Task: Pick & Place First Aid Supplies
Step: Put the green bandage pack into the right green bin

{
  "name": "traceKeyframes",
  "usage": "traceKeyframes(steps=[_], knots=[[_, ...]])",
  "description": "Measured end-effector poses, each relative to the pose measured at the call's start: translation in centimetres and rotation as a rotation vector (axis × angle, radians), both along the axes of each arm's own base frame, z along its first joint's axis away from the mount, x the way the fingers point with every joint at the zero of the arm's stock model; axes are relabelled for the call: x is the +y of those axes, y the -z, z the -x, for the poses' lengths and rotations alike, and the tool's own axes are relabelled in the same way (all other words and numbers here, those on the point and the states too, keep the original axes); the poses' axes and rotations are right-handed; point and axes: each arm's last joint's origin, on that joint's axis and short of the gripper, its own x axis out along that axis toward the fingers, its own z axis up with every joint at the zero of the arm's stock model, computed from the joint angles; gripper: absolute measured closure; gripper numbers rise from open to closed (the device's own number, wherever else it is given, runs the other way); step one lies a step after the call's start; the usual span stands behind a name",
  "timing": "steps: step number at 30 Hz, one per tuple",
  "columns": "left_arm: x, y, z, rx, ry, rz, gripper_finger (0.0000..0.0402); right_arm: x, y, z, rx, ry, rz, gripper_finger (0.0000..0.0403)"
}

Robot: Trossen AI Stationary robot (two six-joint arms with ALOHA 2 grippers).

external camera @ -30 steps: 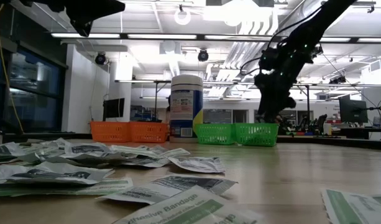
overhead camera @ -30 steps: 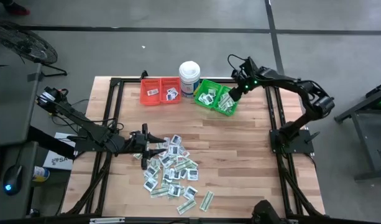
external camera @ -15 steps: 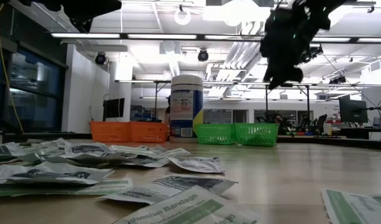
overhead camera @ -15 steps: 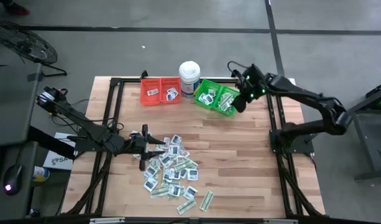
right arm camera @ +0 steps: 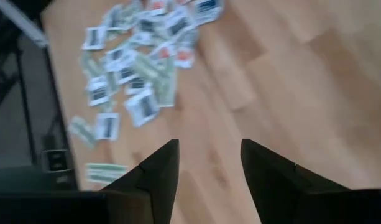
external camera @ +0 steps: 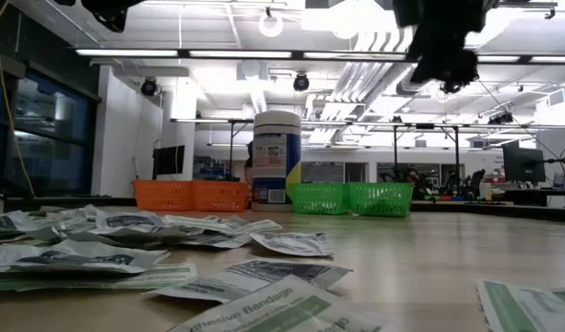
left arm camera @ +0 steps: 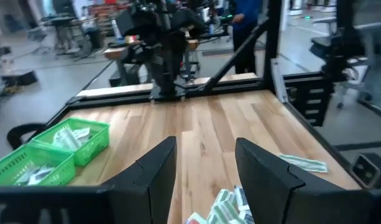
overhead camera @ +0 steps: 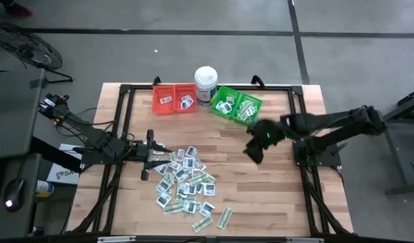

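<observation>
A grey concrete floor [overhead camera: 193, 47] runs all round the wooden surface [overhead camera: 274, 196], crossed by dark seams. At one corner stands a round black fan. Looking level across the room, long strip lights [external camera: 153, 53] glow along a white ceiling hung with silver ducts [external camera: 365, 78]. A white wall [external camera: 125, 129] meets dark windows [external camera: 29, 138] on one side. Far back, desks carry a monitor [external camera: 524, 164], and a person in a blue top [left arm camera: 243, 25] stands among workbenches
</observation>
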Motion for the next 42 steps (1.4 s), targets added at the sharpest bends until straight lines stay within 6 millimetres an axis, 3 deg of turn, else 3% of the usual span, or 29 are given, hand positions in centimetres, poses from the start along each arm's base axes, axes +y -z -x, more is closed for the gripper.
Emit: traceKeyframes(steps=[6, 11, 18, 24, 34, 42], knots=[[-0.1, -0.2, 0.3, -0.013, 0.111, -0.055, 0.0239, 6.6, 0.7, -1.1, -0.076, -0.032, -0.067, 0.0242], [-0.3, 0.2, 0.3, -0.042, 0.161, -0.065, 0.0239, 11.5, 3.4, -2.7, -0.077, -0.072, -0.127, 0.0243], [0.5, 3.5, 1.7, -0.187, 0.186, 0.032, 0.0239, 16.0, 8.1, -5.1, -0.064, -0.141, -0.213, 0.0244], [1.2, 5.0, 2.9, -0.263, 0.182, 0.099, 0.0239, 19.2, 10.1, -7.8, -0.018, -0.298, -0.195, 0.0251], [1.5, 5.1, 3.4, -0.28, 0.182, 0.109, 0.0239, 21.1, 12.0, -10.3, 0.233, -0.415, 0.111, 0.0237], [1.5, 5.2, 3.4, -0.277, 0.192, 0.11, 0.0239, 21.6, 13.5, -10.7, 0.293, -0.528, 0.147, 0.0193]])
